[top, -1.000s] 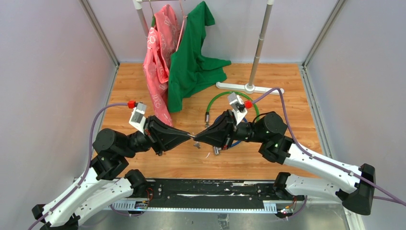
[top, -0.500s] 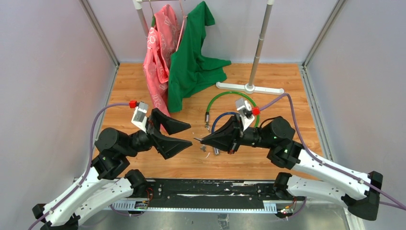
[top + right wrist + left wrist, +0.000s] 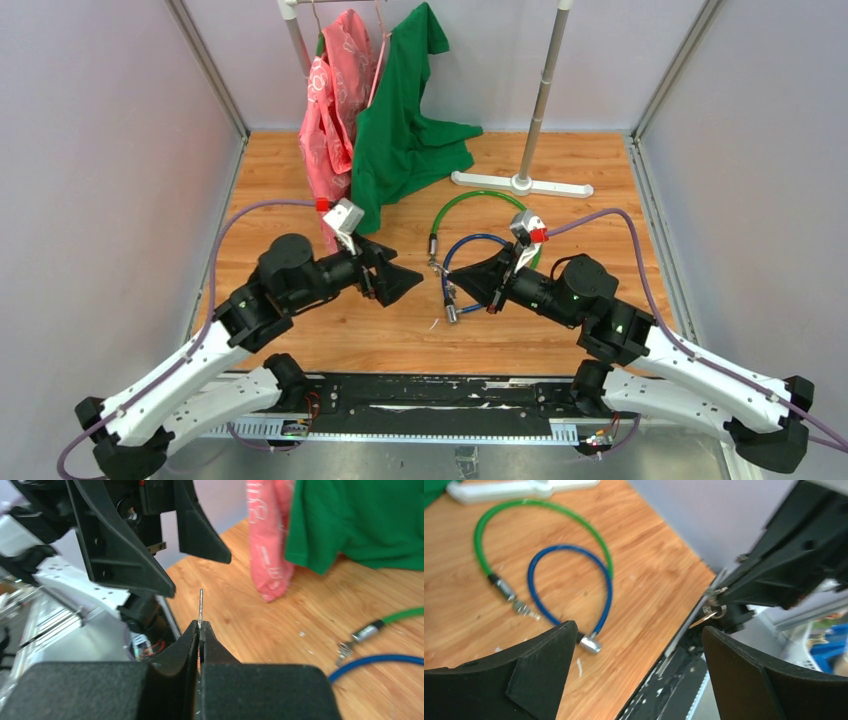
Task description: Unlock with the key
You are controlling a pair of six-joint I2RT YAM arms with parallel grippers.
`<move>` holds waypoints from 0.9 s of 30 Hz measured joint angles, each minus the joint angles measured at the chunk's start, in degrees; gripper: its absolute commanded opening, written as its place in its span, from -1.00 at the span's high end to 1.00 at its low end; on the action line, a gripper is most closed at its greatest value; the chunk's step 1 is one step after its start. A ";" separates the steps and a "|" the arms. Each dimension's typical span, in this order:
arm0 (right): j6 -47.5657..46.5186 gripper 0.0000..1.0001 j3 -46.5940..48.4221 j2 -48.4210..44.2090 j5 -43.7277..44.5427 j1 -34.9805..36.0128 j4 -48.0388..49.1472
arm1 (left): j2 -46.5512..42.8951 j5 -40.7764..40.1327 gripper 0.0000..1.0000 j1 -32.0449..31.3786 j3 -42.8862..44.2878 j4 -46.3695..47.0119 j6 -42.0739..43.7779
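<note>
Right wrist view: the right claw [image 3: 200,627] is pinched fully shut on a thin key [image 3: 201,605], whose blade sticks straight out past its tips. Facing it, near but not touching, the left claw [image 3: 408,274] gapes wide with nothing in it. The blue cable lock [image 3: 478,237] lies on the table [image 3: 620,200] just beneath the right claw. The green cable lock [image 3: 475,195] lies just beyond it.
</note>
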 measured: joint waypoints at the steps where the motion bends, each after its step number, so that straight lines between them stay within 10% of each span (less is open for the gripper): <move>1: -0.22 1.00 -0.04 -0.26 2.27 0.00 -1.57 | 2.84 -1.51 -0.89 0.00 0.48 -1.95 0.28; 27: 8.81 1.00 -4.17 -8.83 31.32 0.00 -29.94 | 43.06 -30.47 -0.63 -15.93 9.03 -22.16 -24.15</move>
